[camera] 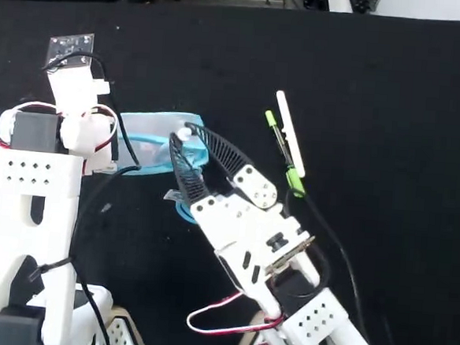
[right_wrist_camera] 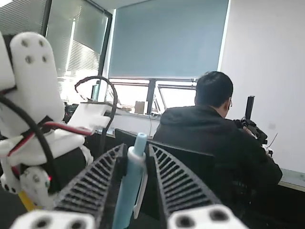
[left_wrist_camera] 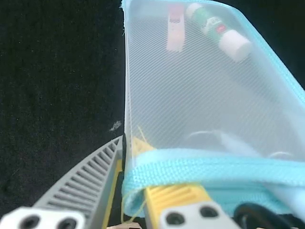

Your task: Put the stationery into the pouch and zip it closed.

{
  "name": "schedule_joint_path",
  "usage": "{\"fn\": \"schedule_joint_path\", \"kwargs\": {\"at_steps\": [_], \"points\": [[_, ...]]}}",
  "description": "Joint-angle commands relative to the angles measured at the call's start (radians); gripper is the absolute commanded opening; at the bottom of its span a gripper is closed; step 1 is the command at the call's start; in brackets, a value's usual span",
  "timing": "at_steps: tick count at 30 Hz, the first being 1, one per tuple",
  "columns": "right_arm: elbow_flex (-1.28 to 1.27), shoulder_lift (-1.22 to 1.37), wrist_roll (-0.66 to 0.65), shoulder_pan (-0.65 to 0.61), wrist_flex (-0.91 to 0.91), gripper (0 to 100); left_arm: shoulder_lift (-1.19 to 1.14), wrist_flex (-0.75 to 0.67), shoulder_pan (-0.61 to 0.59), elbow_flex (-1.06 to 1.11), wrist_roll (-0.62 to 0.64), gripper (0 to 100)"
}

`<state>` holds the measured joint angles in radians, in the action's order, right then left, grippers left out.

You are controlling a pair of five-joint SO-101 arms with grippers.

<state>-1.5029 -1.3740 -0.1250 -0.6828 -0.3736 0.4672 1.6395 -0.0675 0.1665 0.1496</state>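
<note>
The translucent light-blue mesh pouch [camera: 149,139] lies on the black table just right of the left arm. My left gripper [left_wrist_camera: 128,143] is shut on the pouch's [left_wrist_camera: 200,95] zipper edge, one grey and one yellow finger pinching it. Inside lie a green glue stick with a white cap [left_wrist_camera: 219,31] and a pink item [left_wrist_camera: 175,28]. My right gripper [camera: 186,138] hovers over the pouch's right end, shut on a light-blue pen [right_wrist_camera: 131,186] held between its black ribbed fingers [right_wrist_camera: 90,186]. A green pen [camera: 283,148] and a white pen [camera: 290,133] lie side by side on the table.
The black table surface [camera: 392,113] stretches open to the right and behind the pouch. The left arm's white body [right_wrist_camera: 33,95] stands close beside the right gripper. Cables [camera: 220,314] trail near the arm bases at the front.
</note>
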Motion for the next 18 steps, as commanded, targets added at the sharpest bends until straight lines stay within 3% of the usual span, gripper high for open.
{"fn": "schedule_joint_path", "kwargs": {"at_steps": [1, 5, 11, 18], "points": [[-0.047, -0.07, 0.003, 0.006, -0.014, 1.1, -0.012, -0.011, -0.001, 0.025, -0.009, 3], [-0.004, -0.073, 0.002, -0.044, 0.118, 3.1, -0.012, -0.011, -0.001, 0.025, -0.009, 3], [0.14, -0.073, 0.002, -0.204, 0.512, 19.6, -0.012, -0.011, -0.001, 0.025, -0.009, 3], [0.166, -0.084, 0.0, -0.189, 0.54, 13.7, -0.012, -0.011, -0.001, 0.027, -0.009, 3]]}}
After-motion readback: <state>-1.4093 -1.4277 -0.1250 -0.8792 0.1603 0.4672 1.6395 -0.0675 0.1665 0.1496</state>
